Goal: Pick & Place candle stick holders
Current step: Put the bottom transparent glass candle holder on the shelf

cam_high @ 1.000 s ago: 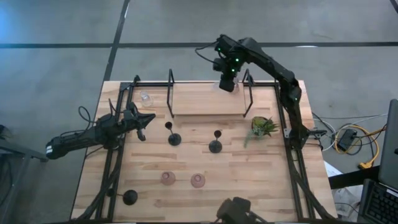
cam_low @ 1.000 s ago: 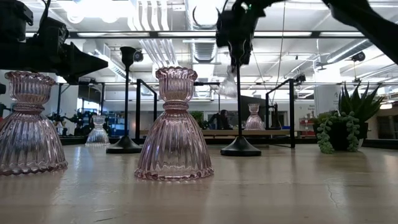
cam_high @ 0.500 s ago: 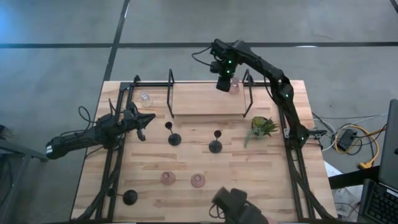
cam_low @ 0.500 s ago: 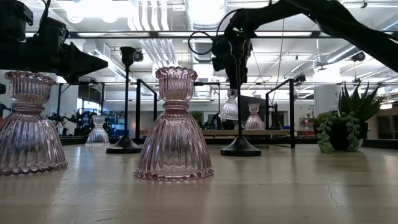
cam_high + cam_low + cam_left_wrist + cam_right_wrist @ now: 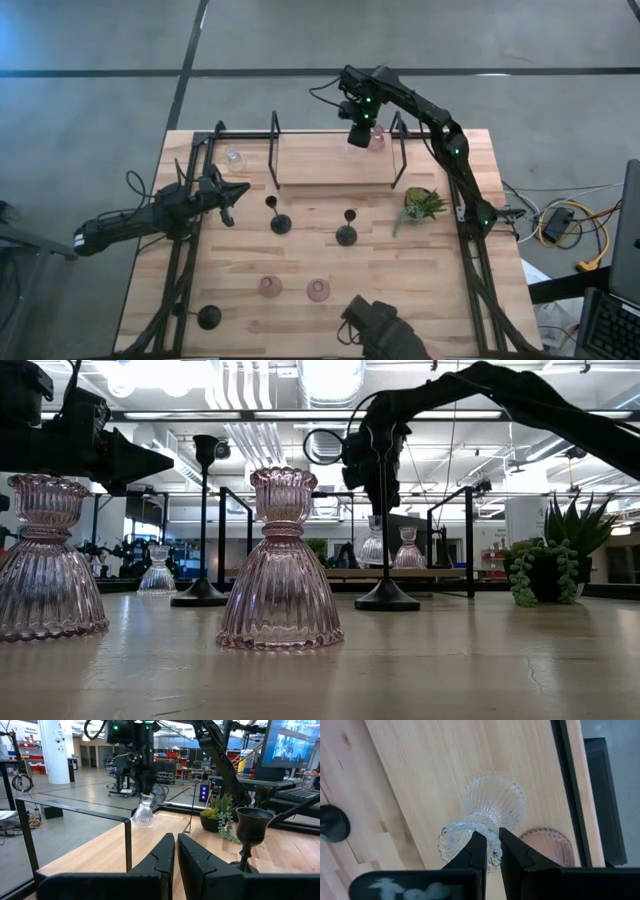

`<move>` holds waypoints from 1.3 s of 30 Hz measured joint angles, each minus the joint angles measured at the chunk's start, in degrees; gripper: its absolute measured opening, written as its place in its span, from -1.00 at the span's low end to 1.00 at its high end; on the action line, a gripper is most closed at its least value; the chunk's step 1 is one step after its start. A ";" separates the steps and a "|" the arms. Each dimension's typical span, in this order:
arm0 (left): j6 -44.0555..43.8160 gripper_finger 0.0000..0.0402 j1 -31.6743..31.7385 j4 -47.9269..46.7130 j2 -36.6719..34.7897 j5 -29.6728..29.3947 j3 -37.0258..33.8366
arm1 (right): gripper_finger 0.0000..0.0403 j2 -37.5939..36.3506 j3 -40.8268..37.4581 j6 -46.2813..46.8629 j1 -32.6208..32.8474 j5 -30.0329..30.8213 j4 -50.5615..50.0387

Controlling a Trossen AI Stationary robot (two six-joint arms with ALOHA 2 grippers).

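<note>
My right gripper (image 5: 358,135) is shut on a clear glass candle stick holder (image 5: 492,802) over the raised wooden shelf (image 5: 330,172) at the table's far side. The clear holder is next to a pink holder (image 5: 377,138) that stands on its base. My left gripper (image 5: 227,195) is shut and empty at the table's left. Three black holders (image 5: 280,222) (image 5: 347,235) (image 5: 208,318), two more pink ones (image 5: 270,287) (image 5: 318,290) and one more clear one (image 5: 233,157) stand upright on their bases. My right gripper pinches the clear holder's beaded top rim (image 5: 454,834) between its two fingers, from above, pointing down. The holder is upright below the fingers, base down, at the shelf's surface (image 5: 372,548). I cannot tell whether the base touches the shelf.
Black metal frames (image 5: 275,150) (image 5: 400,150) stand at both ends of the shelf. A small green plant (image 5: 422,203) stands at the right. A dark shape (image 5: 378,325) shows at the table's near edge. Bare wood lies between the black and pink holders.
My right gripper has gone down toward the shelf with the clear holder, which stays upright, and has drifted slightly toward the table's left. The holder now sits level with the pink one beside it. The dark shape at the near edge has shifted.
</note>
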 joint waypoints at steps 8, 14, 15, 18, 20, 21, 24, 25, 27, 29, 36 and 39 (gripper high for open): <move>0.00 -0.87 0.00 0.00 -0.01 0.00 0.00 | -0.91 0.47 -0.97 -0.94 0.00 0.14 -0.78; 0.01 -0.87 -0.01 0.00 0.00 0.00 0.00 | -0.91 0.31 -2.36 -1.19 -0.05 0.38 -0.45; 0.01 -0.87 0.00 0.00 -0.02 0.00 0.00 | -0.91 0.25 -2.62 -1.27 -0.17 0.40 -0.41; 0.01 -0.87 -0.01 0.00 -0.01 0.00 0.00 | -0.91 0.18 -3.09 -1.31 -0.26 0.48 -0.32; 0.00 -0.87 0.00 0.00 -0.01 0.00 0.00 | -0.91 0.18 -3.17 -1.31 -0.26 1.26 -0.09; 0.01 -0.87 0.00 0.00 -0.02 0.00 0.00 | -0.91 0.16 -3.18 -1.32 -0.28 1.57 0.05; 0.01 -0.87 0.00 0.00 0.00 0.00 0.00 | -0.91 0.16 -3.23 -1.33 -0.46 1.69 0.19; 0.01 -0.87 -0.01 0.00 -0.02 0.00 0.00 | -0.91 0.16 -3.23 -1.33 -0.51 1.84 0.31; -0.01 -0.87 -0.01 0.00 -0.01 0.00 0.00 | -0.91 0.16 -3.23 -1.35 -0.55 2.11 0.53; 0.01 -0.87 0.00 0.00 0.00 0.00 0.00 | -0.88 0.16 -3.23 -1.31 -0.55 2.36 0.63; -0.01 -0.87 0.00 -0.02 -0.02 0.00 0.00 | -0.53 0.34 -3.34 0.03 -0.55 2.84 2.33; 0.01 -0.87 0.00 0.00 -0.01 0.00 0.00 | -0.42 0.34 -3.34 0.42 -0.54 2.76 2.91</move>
